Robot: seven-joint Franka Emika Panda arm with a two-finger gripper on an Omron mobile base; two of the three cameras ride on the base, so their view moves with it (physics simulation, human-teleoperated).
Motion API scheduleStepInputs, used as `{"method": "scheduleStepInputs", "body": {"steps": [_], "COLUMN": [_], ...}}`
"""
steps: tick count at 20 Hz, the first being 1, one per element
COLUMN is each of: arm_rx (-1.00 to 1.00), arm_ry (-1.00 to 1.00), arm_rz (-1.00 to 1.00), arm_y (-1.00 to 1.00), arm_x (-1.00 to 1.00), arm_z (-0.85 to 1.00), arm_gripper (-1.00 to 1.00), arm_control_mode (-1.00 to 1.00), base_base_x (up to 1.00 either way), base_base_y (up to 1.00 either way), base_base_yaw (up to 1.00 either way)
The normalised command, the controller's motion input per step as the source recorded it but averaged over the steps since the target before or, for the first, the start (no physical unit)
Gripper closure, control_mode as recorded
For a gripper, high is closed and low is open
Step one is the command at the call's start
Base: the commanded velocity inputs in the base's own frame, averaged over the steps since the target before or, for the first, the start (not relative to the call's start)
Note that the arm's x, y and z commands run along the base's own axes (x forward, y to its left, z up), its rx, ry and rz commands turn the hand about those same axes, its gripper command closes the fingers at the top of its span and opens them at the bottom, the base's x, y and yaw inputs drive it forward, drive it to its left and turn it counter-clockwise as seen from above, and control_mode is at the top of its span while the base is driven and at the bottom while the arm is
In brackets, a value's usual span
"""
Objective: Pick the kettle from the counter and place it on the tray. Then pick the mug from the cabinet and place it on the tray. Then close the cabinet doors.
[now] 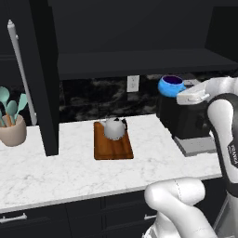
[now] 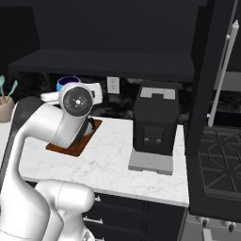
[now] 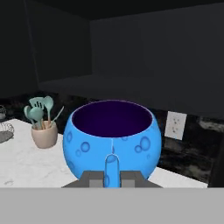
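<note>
The end effector point(image 3: 112, 178) pinches the blue mug point(image 1: 171, 85) by its handle, holding it upright in the air right of the tray point(image 1: 113, 148), where the kettle point(image 1: 114, 128) already sits, presumably for carrying across.

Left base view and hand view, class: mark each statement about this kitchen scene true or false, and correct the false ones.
1. The squat grey metallic kettle sits on the reddish-brown wooden tray. True.
2. The bright blue rounded mug stands on the tray. False: the pincer holds it by its handle, in the air.
3. The beige utensil pot holds teal utensils. True.
4. The black cabinet door is closed. False: it stands open.
</note>
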Motion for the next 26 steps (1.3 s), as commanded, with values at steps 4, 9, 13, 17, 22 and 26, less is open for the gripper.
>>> {"method": "scheduleStepInputs", "body": {"steps": [4,9,13,17,22,26], "arm_rx": [-0.06,-0.06,-0.06,-0.05,-0.01,0.0], "arm_ry": [0.0,0.0,0.01,0.01,0.03,0.0], "arm_rz": [0.25,0.22,0.12,0.07,0.06,0.05], "arm_y": [0.47,0.36,0.25,0.27,0.23,0.17], "arm_x": [-0.53,-0.16,0.15,0.42,0.48,0.47], "arm_z": [-0.58,-0.68,-0.66,-0.59,-0.56,-0.46], "arm_gripper": [1.0,1.0,1.0,1.0,1.0,1.0], "arm_control_mode": [-1.0,-1.0,-1.0,-1.0,-1.0,-1.0], "base_base_x": [0.0,0.0,0.0,0.0,0.0,0.0], "base_base_y": [0.0,0.0,0.0,0.0,0.0,0.0], "base_base_yaw": [0.0,0.0,0.0,0.0,0.0,0.0]}}
